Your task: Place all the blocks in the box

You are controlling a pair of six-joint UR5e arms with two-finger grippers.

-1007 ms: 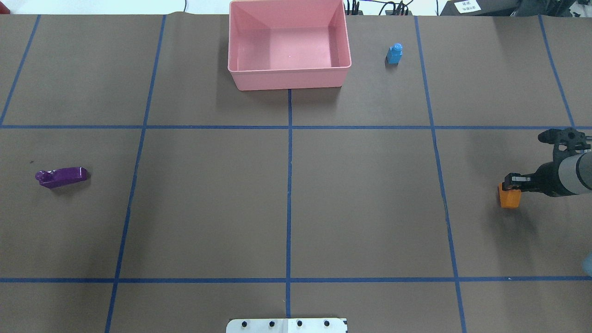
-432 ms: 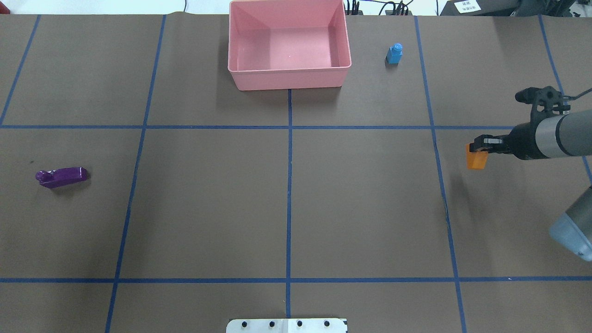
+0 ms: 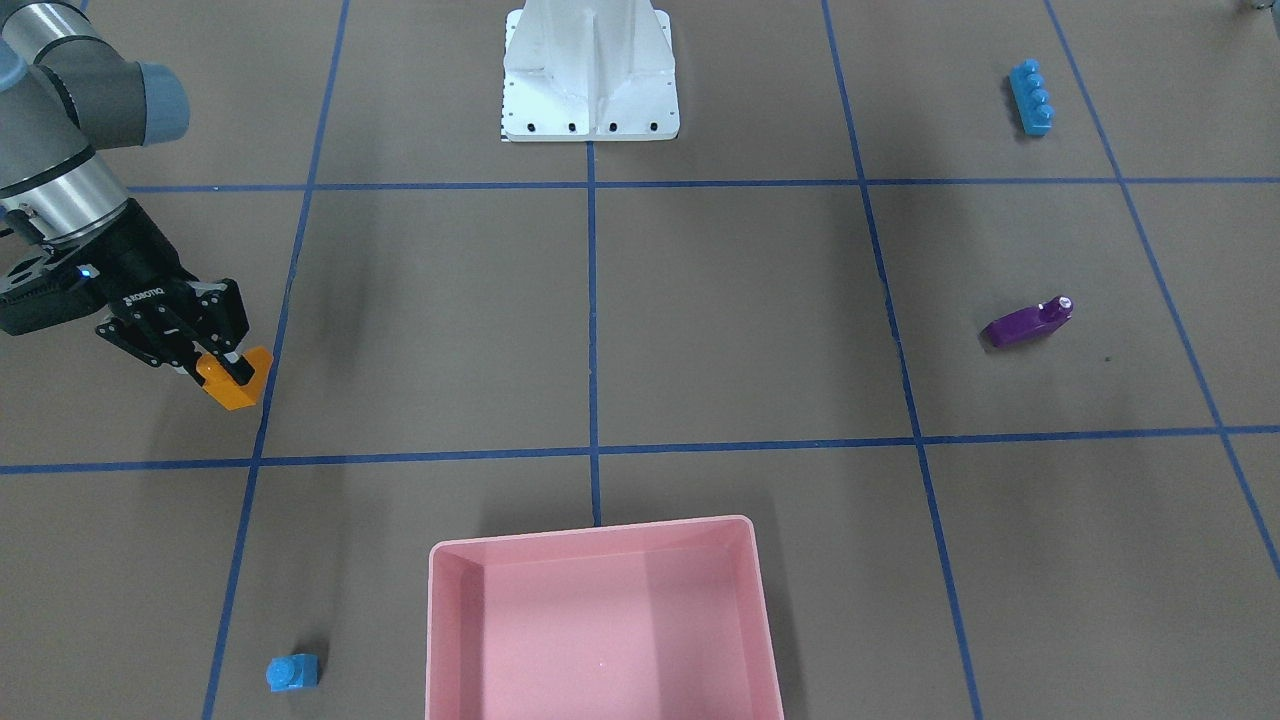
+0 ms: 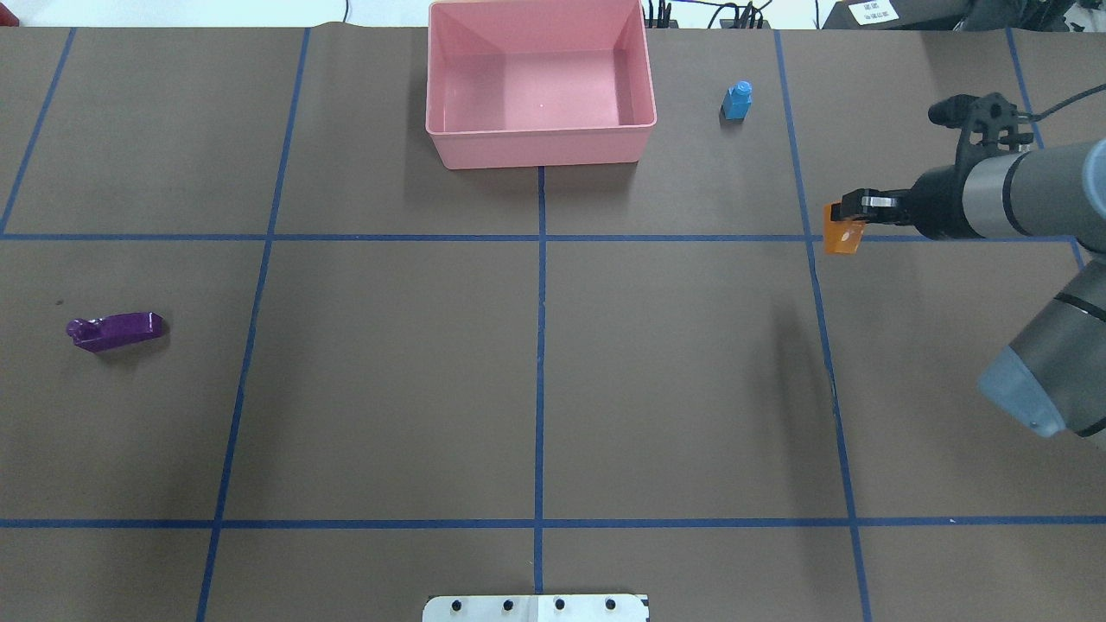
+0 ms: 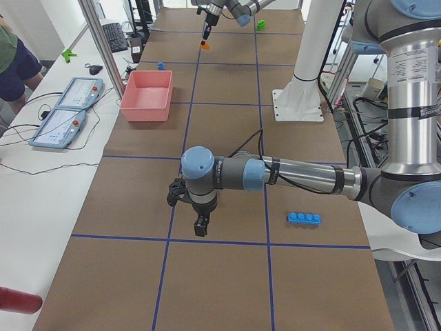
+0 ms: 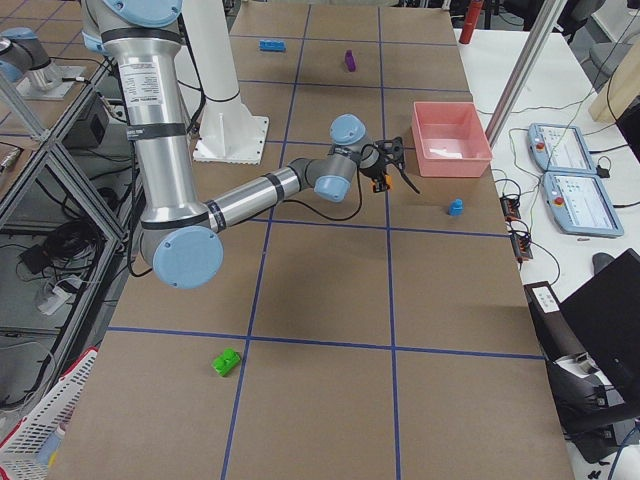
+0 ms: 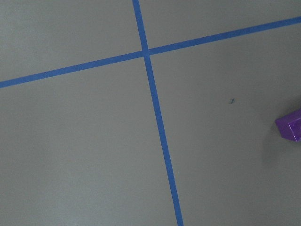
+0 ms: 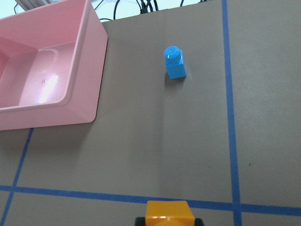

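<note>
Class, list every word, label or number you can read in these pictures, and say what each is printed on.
"ROBOTIQ": on the body of the right gripper, which holds the orange brick.
White label, top right of the overhead view: too small to read.
Nothing else readable.

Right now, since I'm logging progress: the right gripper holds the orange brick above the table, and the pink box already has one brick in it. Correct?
No. The pink box is empty, as the overhead view shows. The right gripper does hold the orange brick above the table.
</note>
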